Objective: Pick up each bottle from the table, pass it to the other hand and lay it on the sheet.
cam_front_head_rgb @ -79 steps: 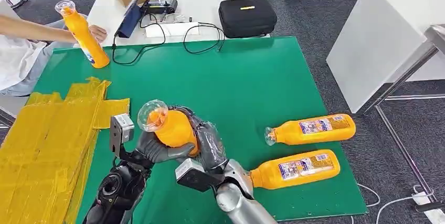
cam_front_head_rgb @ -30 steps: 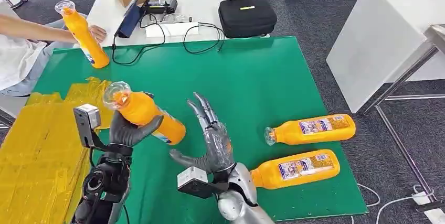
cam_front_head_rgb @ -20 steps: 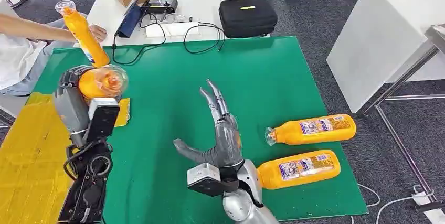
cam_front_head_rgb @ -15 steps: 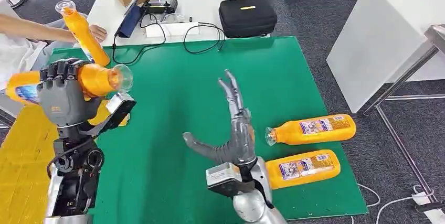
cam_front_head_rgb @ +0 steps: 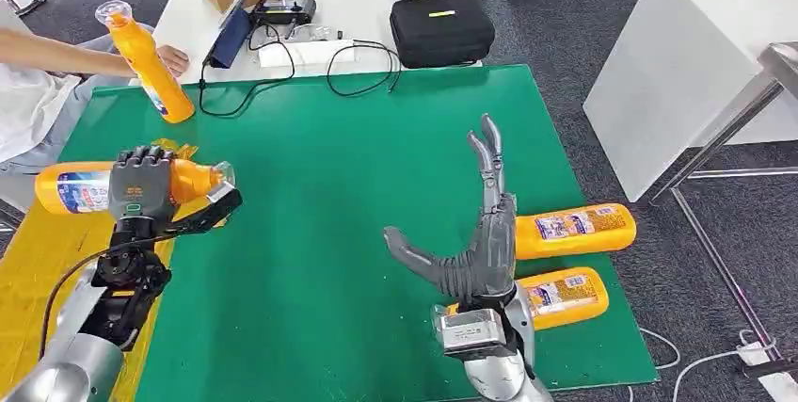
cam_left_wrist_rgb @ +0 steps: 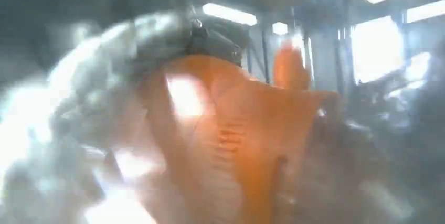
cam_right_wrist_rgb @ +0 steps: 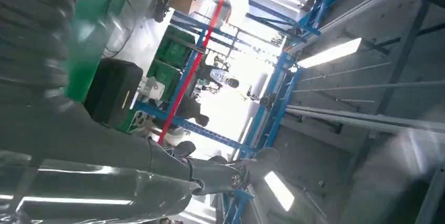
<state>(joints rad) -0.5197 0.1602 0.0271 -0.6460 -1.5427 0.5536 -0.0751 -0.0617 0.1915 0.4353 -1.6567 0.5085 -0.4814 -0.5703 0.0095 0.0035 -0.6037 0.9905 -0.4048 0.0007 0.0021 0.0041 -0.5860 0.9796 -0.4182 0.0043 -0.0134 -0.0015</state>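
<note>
Robot's left hand (cam_front_head_rgb: 141, 185) has its fingers clamped on an orange bottle (cam_front_head_rgb: 85, 185), level above the yellow sheet (cam_front_head_rgb: 38, 280): the laying step. Next, lowering and release. Right hand (cam_front_head_rgb: 470, 251), fingers apart, hovers beside two bottles (cam_front_head_rgb: 574, 228) lying on the green bench (cam_front_head_rgb: 329, 185).

Grey carpet floor (cam_front_head_rgb: 565, 7) (dark), white table (cam_front_head_rgb: 687, 54) at right.

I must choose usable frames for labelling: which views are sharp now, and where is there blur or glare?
Head view: sharp and evenly lit. Left wrist view: heavy motion blur, the orange bottle a smear with bright glare. Right wrist view: the right hand fairly sharp, ceiling lights overexposed.
</note>
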